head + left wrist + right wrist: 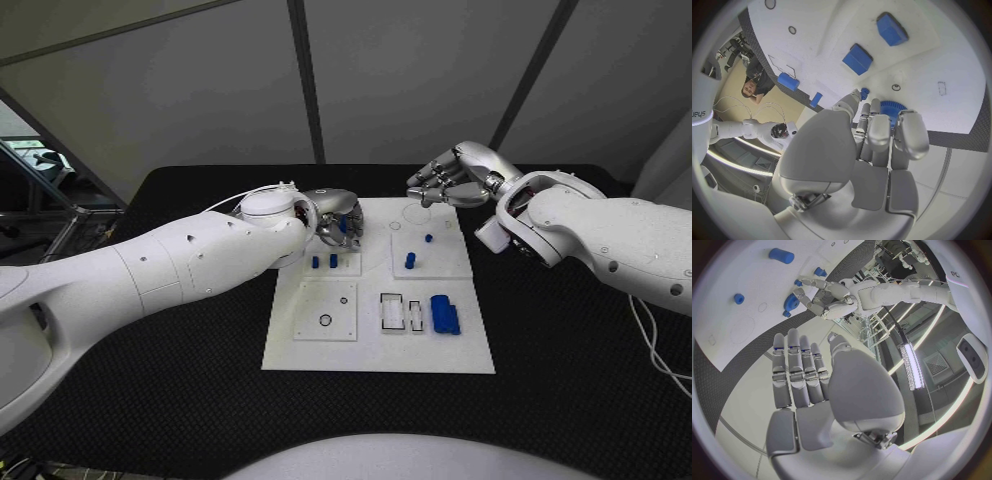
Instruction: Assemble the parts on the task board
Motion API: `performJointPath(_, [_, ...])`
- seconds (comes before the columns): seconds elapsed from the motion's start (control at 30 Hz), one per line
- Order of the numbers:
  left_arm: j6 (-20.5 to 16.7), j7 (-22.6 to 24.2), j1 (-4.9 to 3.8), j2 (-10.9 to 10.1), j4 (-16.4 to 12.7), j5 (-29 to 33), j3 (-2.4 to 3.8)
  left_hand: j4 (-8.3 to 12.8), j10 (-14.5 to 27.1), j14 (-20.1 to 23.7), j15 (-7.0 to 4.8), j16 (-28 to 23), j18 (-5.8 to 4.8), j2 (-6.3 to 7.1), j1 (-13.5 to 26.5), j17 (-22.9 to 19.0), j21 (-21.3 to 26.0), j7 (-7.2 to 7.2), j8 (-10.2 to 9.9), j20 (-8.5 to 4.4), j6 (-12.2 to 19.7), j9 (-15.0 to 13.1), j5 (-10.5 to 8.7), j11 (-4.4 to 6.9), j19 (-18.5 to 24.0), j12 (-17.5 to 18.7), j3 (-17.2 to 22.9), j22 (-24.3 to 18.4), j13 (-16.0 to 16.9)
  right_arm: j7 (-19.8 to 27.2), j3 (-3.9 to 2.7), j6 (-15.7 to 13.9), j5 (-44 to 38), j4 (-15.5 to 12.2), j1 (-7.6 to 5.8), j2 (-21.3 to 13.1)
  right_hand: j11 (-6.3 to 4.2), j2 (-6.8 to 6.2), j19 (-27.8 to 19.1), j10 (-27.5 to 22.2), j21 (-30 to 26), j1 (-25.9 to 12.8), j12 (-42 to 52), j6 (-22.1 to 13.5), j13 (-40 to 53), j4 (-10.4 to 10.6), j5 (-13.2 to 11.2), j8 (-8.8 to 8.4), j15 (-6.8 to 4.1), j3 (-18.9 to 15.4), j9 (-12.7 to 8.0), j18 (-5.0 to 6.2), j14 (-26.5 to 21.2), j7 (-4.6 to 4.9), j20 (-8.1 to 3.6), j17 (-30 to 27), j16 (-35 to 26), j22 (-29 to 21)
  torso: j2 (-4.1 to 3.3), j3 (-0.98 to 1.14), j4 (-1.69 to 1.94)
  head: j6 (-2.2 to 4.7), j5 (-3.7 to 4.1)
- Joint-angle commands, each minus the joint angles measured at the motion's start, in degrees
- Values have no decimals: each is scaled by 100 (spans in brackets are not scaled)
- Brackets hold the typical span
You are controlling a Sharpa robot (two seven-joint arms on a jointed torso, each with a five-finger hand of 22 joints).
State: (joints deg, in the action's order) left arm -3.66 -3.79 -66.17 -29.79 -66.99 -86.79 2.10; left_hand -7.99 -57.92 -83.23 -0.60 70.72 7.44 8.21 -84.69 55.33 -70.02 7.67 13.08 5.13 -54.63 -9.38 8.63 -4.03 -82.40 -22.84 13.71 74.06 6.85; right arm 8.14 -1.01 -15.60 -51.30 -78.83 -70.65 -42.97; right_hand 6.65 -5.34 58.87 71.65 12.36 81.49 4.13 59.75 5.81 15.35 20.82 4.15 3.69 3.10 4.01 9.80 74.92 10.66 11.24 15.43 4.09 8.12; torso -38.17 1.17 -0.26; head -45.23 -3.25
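Note:
The white task board (378,345) lies in the middle of the black table. My left hand (335,220) is at the board's far-left corner, its fingertips (879,131) down on a blue gear (893,107) that they partly hide. From the right wrist view, that gear (791,302) sits at the tips of the left hand (820,297). My right hand (454,180) hovers over the board's far edge, its fingers (795,367) straight and holding nothing. Two small blue pegs (325,262), a blue pin (410,261) and a larger blue cylinder (446,313) are on the board.
Two blue blocks (857,59) and a blue cylinder (789,81) show beyond my left hand. A square plate with a small ring (326,320) and rectangular slots (394,310) occupy the board's near half. Black table (577,340) surrounds the board.

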Motion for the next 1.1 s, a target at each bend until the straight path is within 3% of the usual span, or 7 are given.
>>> performJointPath(0.03, [98,19,1,17,1,-48,-3,3,-67,-32,1,11,-287,4,-52,-14,-51,-11,-45,-2,-62,18,-2,-9,-38,51,58,22,-21,15,-4,-17,2,-10,-10,8,1,47,30,-38,-28,-19,9,-45,-8,-10,20,-24,23,-36,-1,74,-8,-5,5,-5,-36,-5,-1,0,2,-4,-4])
performJointPath(0.53, [262,9,39,61,36,-47,-14,50,-165,-34,-5,31,-296,4,-107,-52,-100,-13,-99,-11,-120,70,1,0,-46,155,206,79,-90,11,-4,-3,2,-4,-10,22,1,47,30,-38,-28,-19,9,-45,-8,-10,20,-24,23,-36,-1,74,-8,-5,5,-5,-36,-5,1,0,-1,-14,-3])
performJointPath(1.1, [320,-61,55,102,99,-47,-15,352,-392,-16,12,79,-308,26,-311,-141,-165,38,-215,11,-266,185,3,-34,-41,386,820,176,-209,6,-4,3,2,-6,-10,25,1,55,34,-36,-33,-18,12,-43,-7,-11,20,-21,22,-36,0,74,-6,-6,5,-6,-34,-8,3,1,-1,-17,14])
